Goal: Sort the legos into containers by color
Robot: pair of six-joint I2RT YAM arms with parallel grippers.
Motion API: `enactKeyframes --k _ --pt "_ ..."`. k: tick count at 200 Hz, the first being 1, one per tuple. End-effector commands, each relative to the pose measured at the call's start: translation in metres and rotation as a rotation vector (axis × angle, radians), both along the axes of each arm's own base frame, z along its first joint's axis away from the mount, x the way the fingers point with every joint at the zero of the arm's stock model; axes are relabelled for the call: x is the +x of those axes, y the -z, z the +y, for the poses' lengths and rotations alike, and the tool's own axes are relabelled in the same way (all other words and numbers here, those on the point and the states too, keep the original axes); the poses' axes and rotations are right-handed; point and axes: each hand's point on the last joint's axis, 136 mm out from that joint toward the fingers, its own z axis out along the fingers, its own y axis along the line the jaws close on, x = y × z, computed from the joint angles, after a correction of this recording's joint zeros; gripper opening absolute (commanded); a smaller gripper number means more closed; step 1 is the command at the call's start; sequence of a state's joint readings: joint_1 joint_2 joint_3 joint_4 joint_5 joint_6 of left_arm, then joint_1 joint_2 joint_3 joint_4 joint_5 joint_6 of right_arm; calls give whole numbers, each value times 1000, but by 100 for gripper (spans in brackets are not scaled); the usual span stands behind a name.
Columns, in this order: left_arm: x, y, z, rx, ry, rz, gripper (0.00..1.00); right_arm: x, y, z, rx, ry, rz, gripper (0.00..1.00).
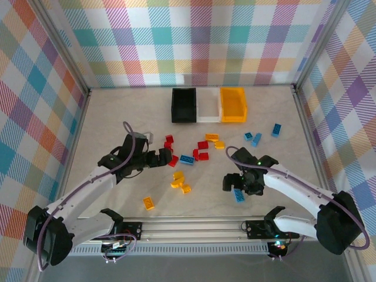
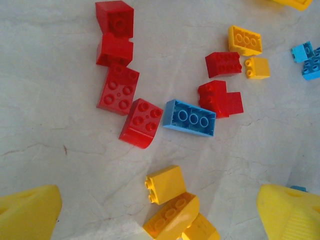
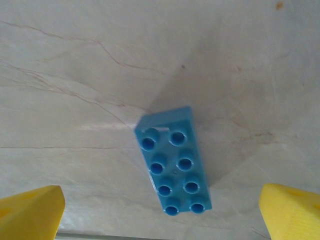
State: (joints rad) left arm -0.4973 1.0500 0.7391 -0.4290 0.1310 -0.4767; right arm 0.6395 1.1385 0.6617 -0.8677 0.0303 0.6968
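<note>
Pale marbled table (image 1: 117, 117) inside plaid walls (image 1: 200, 35). The legos lie loose on it and the bins look empty. Black bin (image 1: 174, 111), white bin (image 1: 208, 119) and yellow-orange bin (image 1: 233, 119) sit joined in a row at the far edge, well apart from both arms.

Right gripper (image 3: 160, 212) hangs over a blue 2x4 brick (image 3: 172, 162), fingers (image 3: 30, 210) spread wide, touching nothing. The brick lies at a slant to the closing line, so a squeeze prob. catches corners 1st and it could spin or skid out. Needs a wrist turn.

Left gripper (image 2: 159, 212) is also spread wide and empty, w/ 3 yellow bricks (image 2: 165, 183) bunched between its fingertips. Closing here risks pinching 2 at once or shoving 1 away. Just beyond, 4 red bricks (image 2: 119, 90) form a touching chain, 1 butting a blue brick (image 2: 189, 118), so it's easy to drag the wrong colour.

No blue bin, so blue vs red needs a black/white choice; inconsistent picks = mis-sort. The route to the bins crosses more scatter.
</note>
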Motion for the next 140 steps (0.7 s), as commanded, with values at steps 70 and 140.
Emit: enactKeyframes --k 70,140 --pt "-17 -3 2 -35 1 18 100 4 24 6 -12 18 11 86" --pt "-19 3 2 -41 -4 31 100 0 34 7 -27 2 29 62"
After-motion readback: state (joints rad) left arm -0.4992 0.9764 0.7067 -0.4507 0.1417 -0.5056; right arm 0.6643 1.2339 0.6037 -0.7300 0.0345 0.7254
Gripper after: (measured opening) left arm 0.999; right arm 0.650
